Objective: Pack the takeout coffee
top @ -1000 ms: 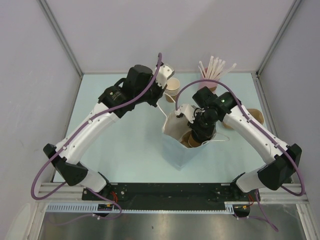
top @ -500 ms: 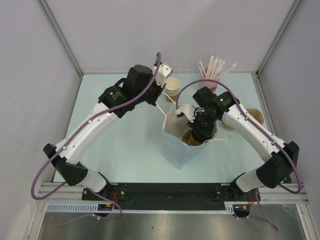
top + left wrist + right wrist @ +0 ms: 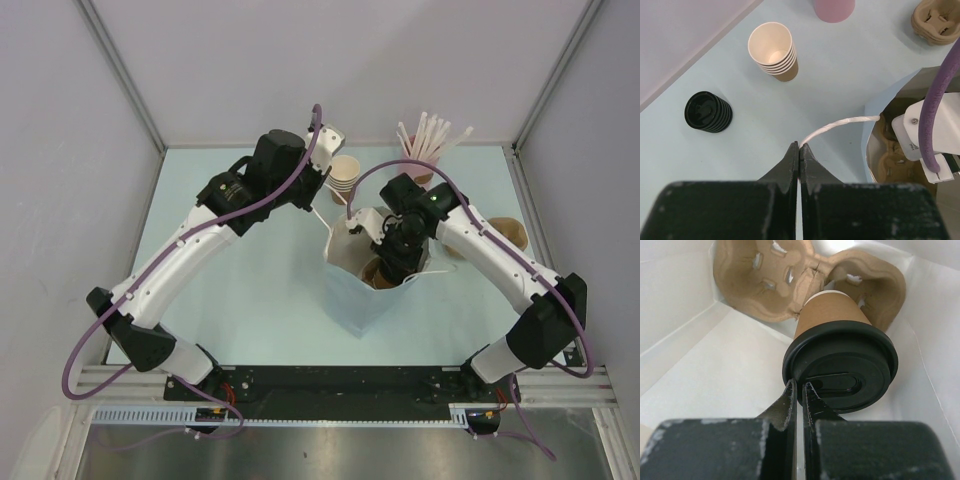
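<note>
The takeout coffee (image 3: 832, 315) is a brown paper cup with a black lid (image 3: 850, 370). It hangs tilted inside the white paper bag (image 3: 355, 300), over a cardboard cup carrier (image 3: 770, 285) at the bag's bottom. My right gripper (image 3: 799, 383) is shut on the lid's rim, one finger inside it and one outside. In the top view the right gripper (image 3: 388, 268) reaches down into the bag's mouth. My left gripper (image 3: 799, 146) is shut on the bag's white string handle (image 3: 840, 123) and holds it out to the bag's left.
A stack of lidless brown cups (image 3: 772, 50) and a stack of black lids (image 3: 708, 111) stand behind the bag. A pink cup of white sticks (image 3: 425, 150) is at the back. Another cardboard carrier (image 3: 510, 232) lies to the right of the bag.
My right gripper has moved a little lower with the coffee, staying inside the bag's mouth. The left arm has not moved.
</note>
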Robot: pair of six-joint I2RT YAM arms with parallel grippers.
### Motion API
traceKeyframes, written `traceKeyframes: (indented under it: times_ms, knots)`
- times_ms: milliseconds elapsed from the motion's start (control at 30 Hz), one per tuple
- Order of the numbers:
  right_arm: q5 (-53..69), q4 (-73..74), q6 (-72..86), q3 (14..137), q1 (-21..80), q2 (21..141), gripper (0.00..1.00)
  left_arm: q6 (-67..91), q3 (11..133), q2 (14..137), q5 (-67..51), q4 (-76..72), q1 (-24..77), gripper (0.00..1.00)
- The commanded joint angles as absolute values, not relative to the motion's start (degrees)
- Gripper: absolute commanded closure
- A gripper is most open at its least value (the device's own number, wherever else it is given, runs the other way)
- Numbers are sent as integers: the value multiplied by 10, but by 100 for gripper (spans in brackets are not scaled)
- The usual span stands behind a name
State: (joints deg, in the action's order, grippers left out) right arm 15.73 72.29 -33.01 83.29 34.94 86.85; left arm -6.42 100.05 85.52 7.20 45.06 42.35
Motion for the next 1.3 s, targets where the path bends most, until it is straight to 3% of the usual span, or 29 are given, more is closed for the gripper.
traceKeyframes:
  times_ms: [0, 667, 867, 900, 1067, 1267]
  knots:
    - [152, 710, -321, 831, 352, 873, 100, -57, 1002, 850, 91, 425, 420, 100]
    - [120, 672, -295, 817, 361, 869, 99, -58, 1004, 845, 91, 425, 420, 100]
    - [120, 670, -291, 817, 363, 860, 84, -59, 1002, 839, 91, 425, 421, 99]
    - [120, 670, -291, 817, 364, 856, 76, -58, 1002, 838, 91, 425, 420, 99]
    - [116, 664, -289, 818, 366, 836, 60, -60, 1002, 838, 92, 425, 420, 97]
    - [108, 658, -287, 823, 366, 811, 31, -60, 1007, 844, 92, 427, 421, 88]
